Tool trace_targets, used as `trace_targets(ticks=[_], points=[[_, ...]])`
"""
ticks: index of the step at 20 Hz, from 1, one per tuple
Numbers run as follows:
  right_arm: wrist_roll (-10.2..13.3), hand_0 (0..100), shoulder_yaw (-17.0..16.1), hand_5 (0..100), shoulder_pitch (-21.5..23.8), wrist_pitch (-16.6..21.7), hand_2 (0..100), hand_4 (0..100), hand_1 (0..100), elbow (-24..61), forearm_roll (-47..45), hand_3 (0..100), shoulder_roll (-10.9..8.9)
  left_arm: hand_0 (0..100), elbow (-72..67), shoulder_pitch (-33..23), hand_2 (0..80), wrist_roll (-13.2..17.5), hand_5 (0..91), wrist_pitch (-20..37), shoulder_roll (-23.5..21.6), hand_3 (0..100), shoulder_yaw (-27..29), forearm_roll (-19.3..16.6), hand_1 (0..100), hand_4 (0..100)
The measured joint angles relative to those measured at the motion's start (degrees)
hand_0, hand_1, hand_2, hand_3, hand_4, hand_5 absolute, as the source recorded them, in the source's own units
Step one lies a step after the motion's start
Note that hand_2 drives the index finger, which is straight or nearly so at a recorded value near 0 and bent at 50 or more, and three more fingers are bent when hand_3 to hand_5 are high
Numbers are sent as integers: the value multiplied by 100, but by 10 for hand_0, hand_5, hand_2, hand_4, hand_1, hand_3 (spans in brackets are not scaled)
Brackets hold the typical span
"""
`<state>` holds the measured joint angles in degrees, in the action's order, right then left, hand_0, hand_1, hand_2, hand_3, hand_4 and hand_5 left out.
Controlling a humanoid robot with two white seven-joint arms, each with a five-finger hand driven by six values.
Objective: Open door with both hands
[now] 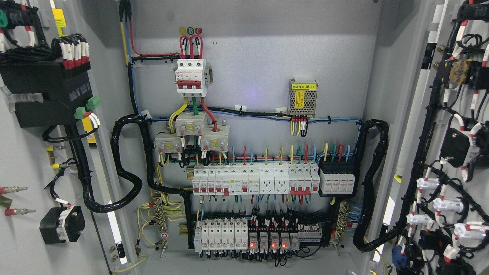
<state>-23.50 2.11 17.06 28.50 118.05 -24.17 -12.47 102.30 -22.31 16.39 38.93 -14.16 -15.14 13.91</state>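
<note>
Both cabinet doors — left door [23,160] and right door [454,152] — are swung wide open, exposing the back panel [252,57] with circuit breakers [237,179] and power supply [303,98]. No hand is seen — its state cannot be told.

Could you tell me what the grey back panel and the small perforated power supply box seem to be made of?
Grey back panel: likely painted sheet metal, with a flat matte, even surface. Small perforated power supply box: apparently bare metal, with a silvery punched mesh cover under a yellow label.

Head camera faces straight into the open cabinet [252,76], close, doors flanking.
</note>
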Motion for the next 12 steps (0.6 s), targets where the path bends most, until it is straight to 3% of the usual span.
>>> trace_targets(ticks=[5,10,12], points=[[20,0,-165,0,-48,172,40,0,500,59,-23,0,8,120,382,44,0,-253,0,19,22,0,292,5,556,0],[581,0,-343,0,-73,196,40,0,500,97,-34,0,10,120,647,-73,0,-291,0,191,30,0,564,9,556,0],[698,0,-396,0,-73,200,40,0,500,108,-37,0,9,120,722,-108,0,-296,0,214,34,0,695,17,556,0]])
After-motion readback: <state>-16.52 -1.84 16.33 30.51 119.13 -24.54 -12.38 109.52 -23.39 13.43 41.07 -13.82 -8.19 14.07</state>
